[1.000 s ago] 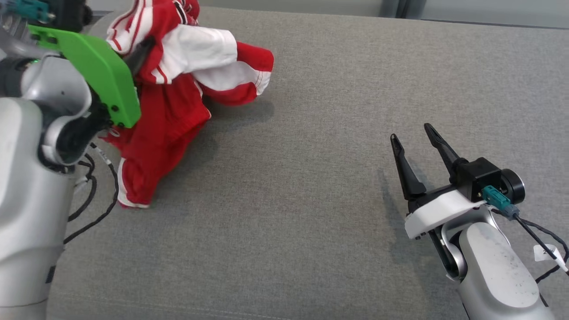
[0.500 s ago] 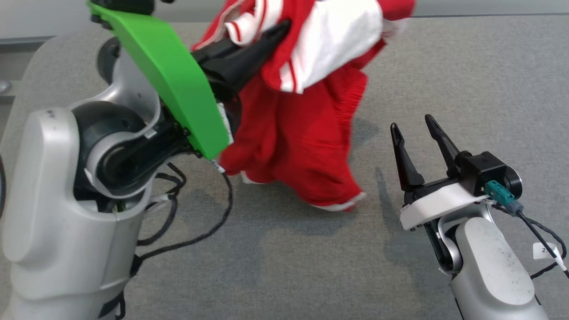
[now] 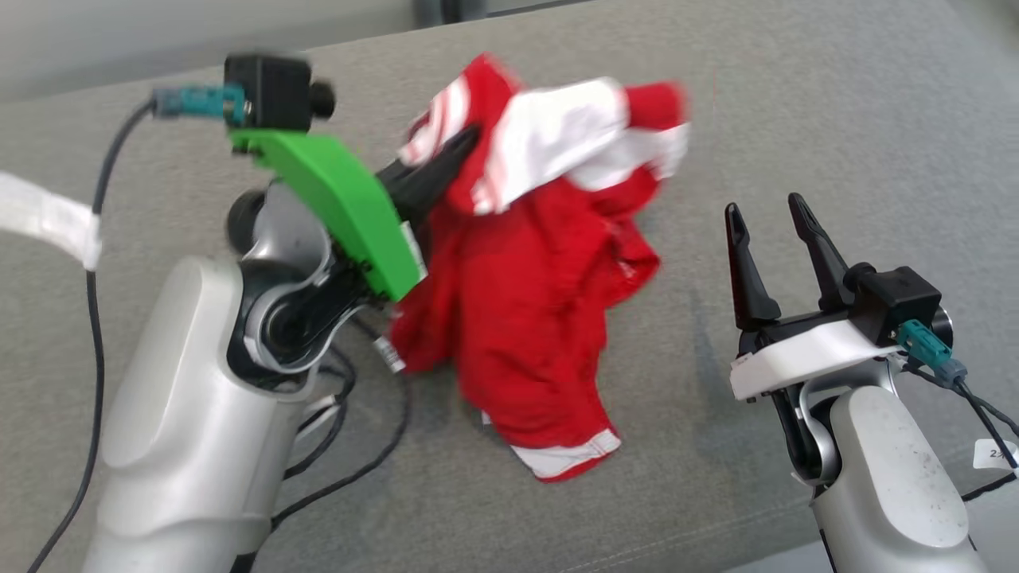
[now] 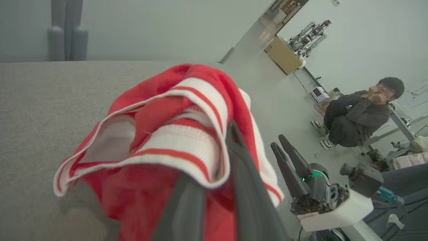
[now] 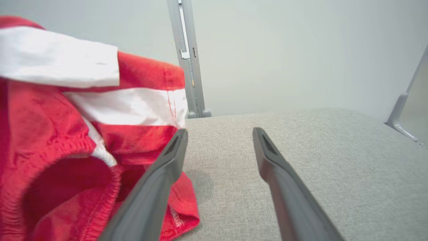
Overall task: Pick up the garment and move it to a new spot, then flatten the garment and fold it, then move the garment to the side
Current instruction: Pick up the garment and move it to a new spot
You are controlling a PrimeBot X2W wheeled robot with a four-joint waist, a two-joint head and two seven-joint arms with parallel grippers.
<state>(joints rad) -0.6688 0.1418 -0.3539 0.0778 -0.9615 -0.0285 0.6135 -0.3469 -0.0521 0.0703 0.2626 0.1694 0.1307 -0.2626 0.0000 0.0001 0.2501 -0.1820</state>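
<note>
The garment (image 3: 533, 302) is a red jacket with white stripes and white sleeve panels, bunched up. My left gripper (image 3: 462, 151) is shut on its striped ribbed edge and holds it lifted, the lower part drooping onto the grey surface. In the left wrist view the striped cloth (image 4: 174, 140) wraps over my fingers (image 4: 240, 187). My right gripper (image 3: 768, 215) stands open to the right of the garment, nothing between its fingers. In the right wrist view the garment (image 5: 67, 140) hangs just left of the open right gripper (image 5: 219, 134).
The grey fabric surface (image 3: 836, 119) spreads under everything, its front edge (image 3: 700, 549) near my right arm. Black cables (image 3: 374, 446) trail beside my left arm. A person (image 4: 357, 117) crouches on the floor far off in the left wrist view.
My left gripper has carried the garment to the right, toward the middle and closer to the right gripper. The head camera has also shifted. The right gripper stays open.
</note>
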